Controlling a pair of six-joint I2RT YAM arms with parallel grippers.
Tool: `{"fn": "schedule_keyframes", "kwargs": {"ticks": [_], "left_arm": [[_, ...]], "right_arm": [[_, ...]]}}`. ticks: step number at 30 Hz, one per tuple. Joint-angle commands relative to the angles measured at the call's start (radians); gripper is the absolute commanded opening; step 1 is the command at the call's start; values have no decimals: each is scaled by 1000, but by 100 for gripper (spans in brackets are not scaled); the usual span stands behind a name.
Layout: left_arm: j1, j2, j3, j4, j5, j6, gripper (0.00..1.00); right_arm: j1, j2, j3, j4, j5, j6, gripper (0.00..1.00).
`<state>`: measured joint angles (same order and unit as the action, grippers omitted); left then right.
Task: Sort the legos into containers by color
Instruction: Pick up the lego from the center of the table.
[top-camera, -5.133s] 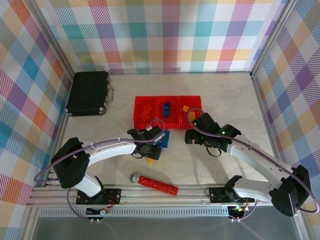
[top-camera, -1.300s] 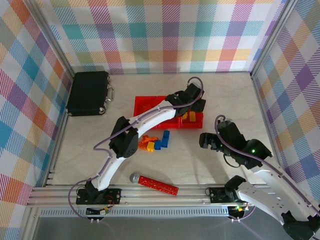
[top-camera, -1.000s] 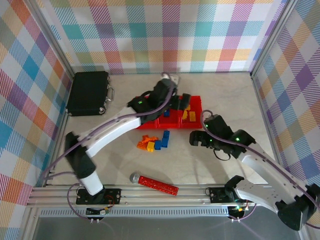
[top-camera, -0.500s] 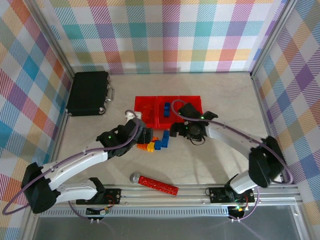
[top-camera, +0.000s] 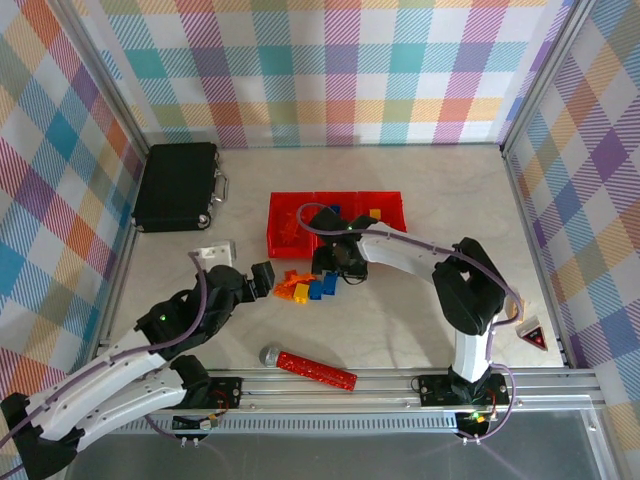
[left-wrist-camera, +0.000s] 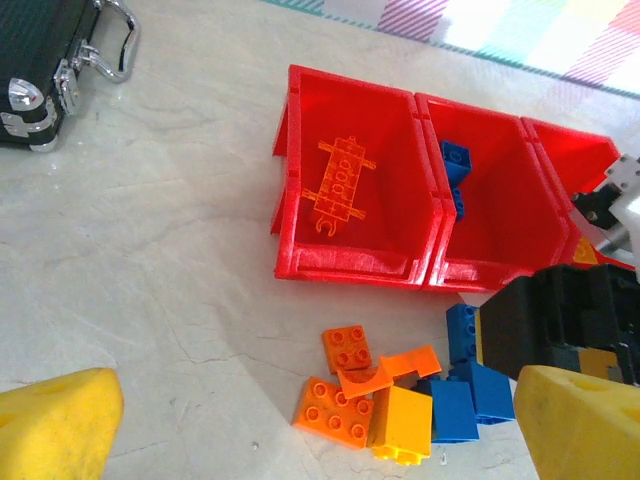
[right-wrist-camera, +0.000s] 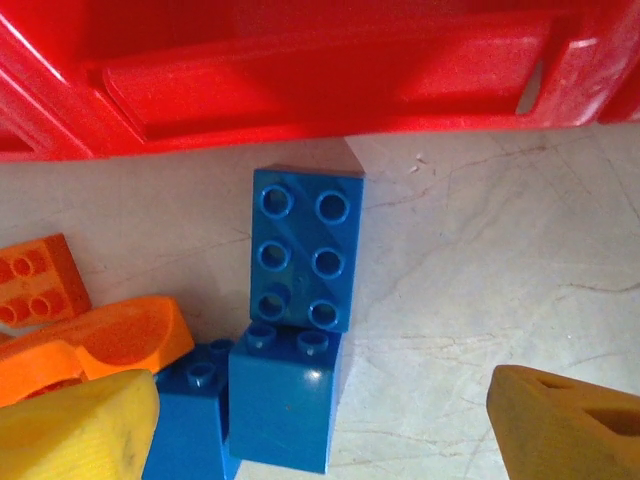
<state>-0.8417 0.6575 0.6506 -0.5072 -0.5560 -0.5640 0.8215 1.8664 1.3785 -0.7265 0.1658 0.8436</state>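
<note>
Three joined red containers (top-camera: 287, 238) stand mid-table. In the left wrist view the left bin (left-wrist-camera: 345, 262) holds a clear orange piece (left-wrist-camera: 343, 184) and the middle bin a blue brick (left-wrist-camera: 455, 160). In front lies a pile of legos: orange bricks (left-wrist-camera: 331, 412), an orange arch (left-wrist-camera: 392, 368), a yellow brick (left-wrist-camera: 401, 436) and blue bricks (right-wrist-camera: 305, 250). My right gripper (top-camera: 331, 270) hangs open low over the blue bricks, its fingers (right-wrist-camera: 70, 430) either side of a blue block (right-wrist-camera: 285, 405) without touching. My left gripper (top-camera: 258, 282) is open and holds nothing, left of the pile.
A black case (top-camera: 178, 187) lies at the back left. A long red studded bar with a grey round end (top-camera: 315, 368) lies near the front rail. Checked walls close in the table on three sides.
My left arm has swung back from the bins to the near left. My right gripper has moved left from beside the bins down over the blue bricks, and its jaws have narrowed a little.
</note>
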Motion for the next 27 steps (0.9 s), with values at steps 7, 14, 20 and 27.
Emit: {"fn": "schedule_keyframes", "kwargs": {"ticks": [7,14,20,27], "left_arm": [[9,-91,-48,-39,-54,-24,100],[9,-90,-52,-33,-62,-34,100],[8,-88,-62,-22,-65,-31,100],[8,-71,-64,-15,-58,-38,100]], "right_arm": [[21,90,76,-39,13,60,83],[47,122,105,-86,79,75,80],[49,118,86,-88,90,64,80],[52,118,51,-76,86,59,74]]}}
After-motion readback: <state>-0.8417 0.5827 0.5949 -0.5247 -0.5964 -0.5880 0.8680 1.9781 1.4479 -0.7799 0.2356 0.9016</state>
